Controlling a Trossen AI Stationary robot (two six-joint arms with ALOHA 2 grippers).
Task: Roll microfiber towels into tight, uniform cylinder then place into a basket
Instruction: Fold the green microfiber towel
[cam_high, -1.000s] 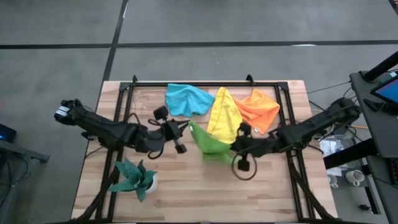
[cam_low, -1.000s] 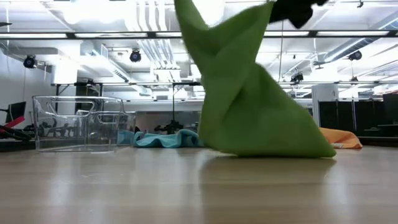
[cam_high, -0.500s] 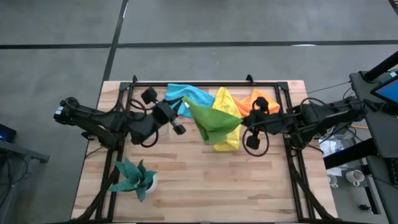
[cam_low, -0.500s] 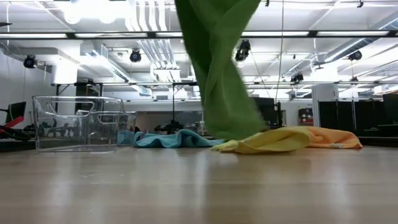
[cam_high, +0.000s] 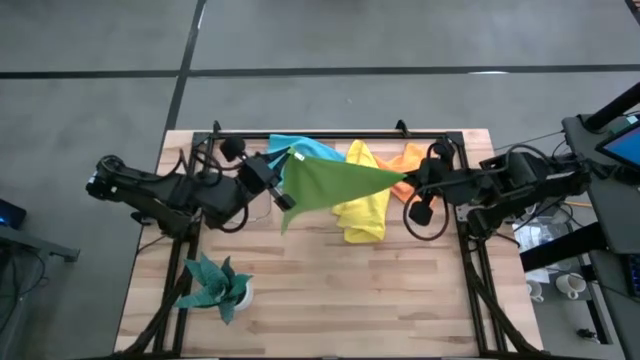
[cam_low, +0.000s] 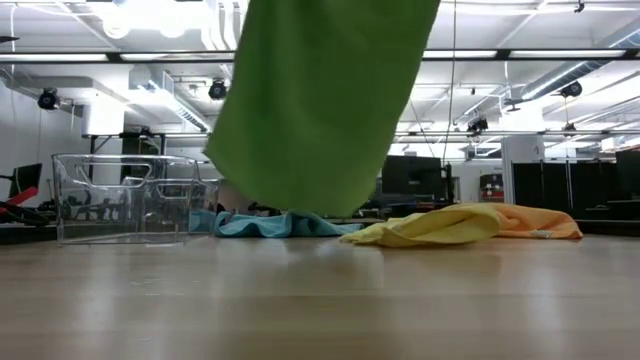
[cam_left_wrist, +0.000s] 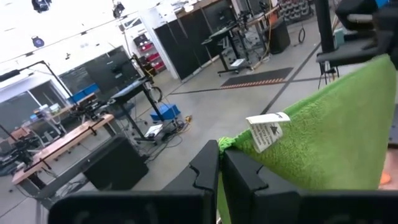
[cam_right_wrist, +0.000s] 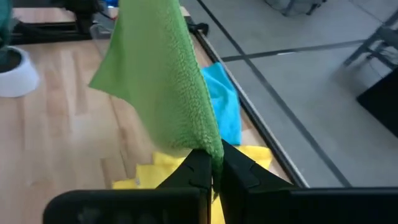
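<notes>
The lime green towel (cam_high: 330, 180) hangs in the air, stretched between my two grippers; in the low view (cam_low: 320, 100) its lower edge is clear of the table. My left gripper (cam_high: 284, 163) is shut on its left corner and my right gripper (cam_high: 405, 183) is shut on its right corner. The blue towel (cam_high: 300, 148), the yellow towel (cam_high: 362, 205) and the orange towel (cam_high: 412, 158) lie crumpled on the table at the far side. The clear basket (cam_low: 125, 198) stands on the table at the left of the low view. My left gripper pinches the green towel's corner that bears the white tag (cam_left_wrist: 239, 144) between its two fingers. The fingers come level from the table's left. The towel spreads away from them, clear of the table. My right gripper pinches a corner of the green towel (cam_right_wrist: 210, 148) between its two fingers, coming slanted down from the table's right. The cloth runs from the fingers toward the other arm and hangs down, clear of the table.
A dark teal plant in a white pot (cam_high: 218, 285) stands near the front left. A black metal frame (cam_high: 330, 133) runs along the table's far edge and sides. The bare wooden table top (cam_high: 330, 290) lies in front of the towels.
Both grippers have gone up and toward the table's far edge, and apart from each other. The green towel, which hung with its lower end on the table, is now lifted clear and spread out between them. The yellow towel beneath it shows.
</notes>
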